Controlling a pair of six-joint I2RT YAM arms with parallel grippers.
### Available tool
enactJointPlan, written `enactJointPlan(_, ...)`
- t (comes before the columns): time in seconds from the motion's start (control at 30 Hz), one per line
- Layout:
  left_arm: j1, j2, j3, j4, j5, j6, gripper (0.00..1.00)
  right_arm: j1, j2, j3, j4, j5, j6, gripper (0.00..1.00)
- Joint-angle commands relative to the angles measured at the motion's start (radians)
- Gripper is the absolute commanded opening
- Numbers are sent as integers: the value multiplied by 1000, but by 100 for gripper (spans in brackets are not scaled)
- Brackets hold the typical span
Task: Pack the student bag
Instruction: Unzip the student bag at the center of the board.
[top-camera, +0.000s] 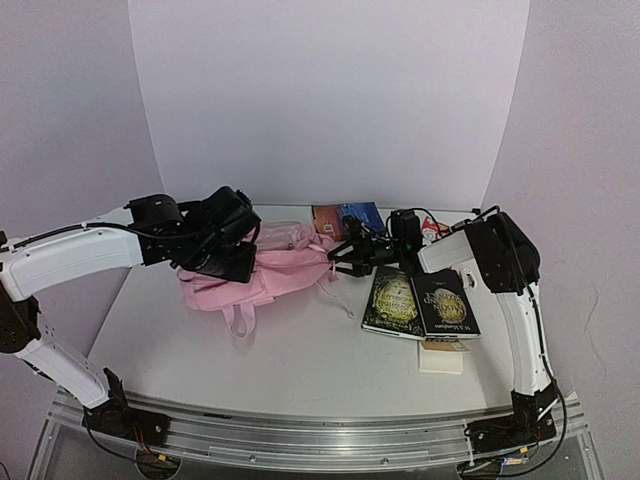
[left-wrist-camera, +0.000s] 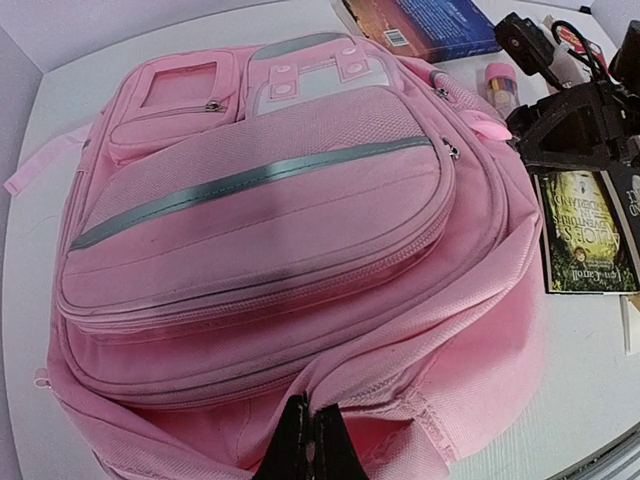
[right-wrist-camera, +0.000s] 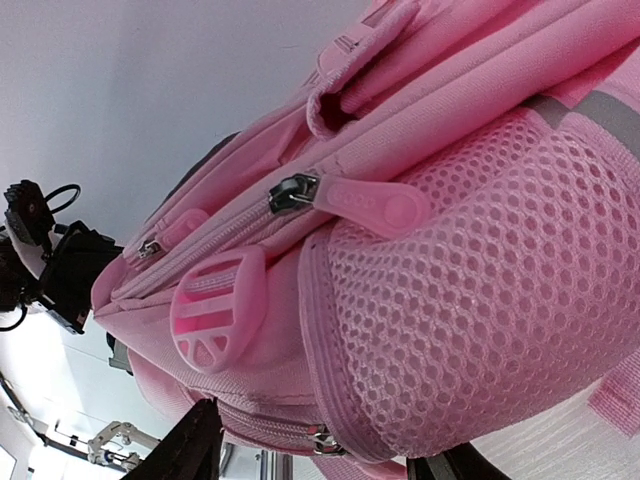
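The pink student bag (top-camera: 272, 268) lies with its near side raised, left of the middle of the table, front pockets up. It fills the left wrist view (left-wrist-camera: 270, 220). My left gripper (left-wrist-camera: 308, 440) is shut on a fold of the bag's fabric at the middle of its near edge, under the main zip; it is near the bag's middle in the top view (top-camera: 228, 262). My right gripper (top-camera: 345, 256) is open at the bag's right side. In the right wrist view its fingers (right-wrist-camera: 190, 450) stand wide apart beside the mesh side pocket (right-wrist-camera: 500, 300), a zip pull (right-wrist-camera: 365, 205) and a round pink tag (right-wrist-camera: 215, 310).
Two dark books (top-camera: 393, 300) (top-camera: 443, 302) lie side by side right of the bag, under the right arm. A blue and orange book (top-camera: 347, 217) lies at the back. A small white pad (top-camera: 441, 358) sits near the front right. A pink tube (left-wrist-camera: 499, 85) lies by the bag.
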Motion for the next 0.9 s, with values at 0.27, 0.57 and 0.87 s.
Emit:
enactJointPlan(0.27,11,9,92,18,-135,-68,0,5,-41,-74,121,-94,68,43)
enactJointPlan(0.57,11,0,86,22,-135,-69,0,5,-41,-52,123,-71,73,28)
enactJointPlan(0.87,11,-14,79,10,-152,-74,0,4,-41,-65,117,-55,83,0)
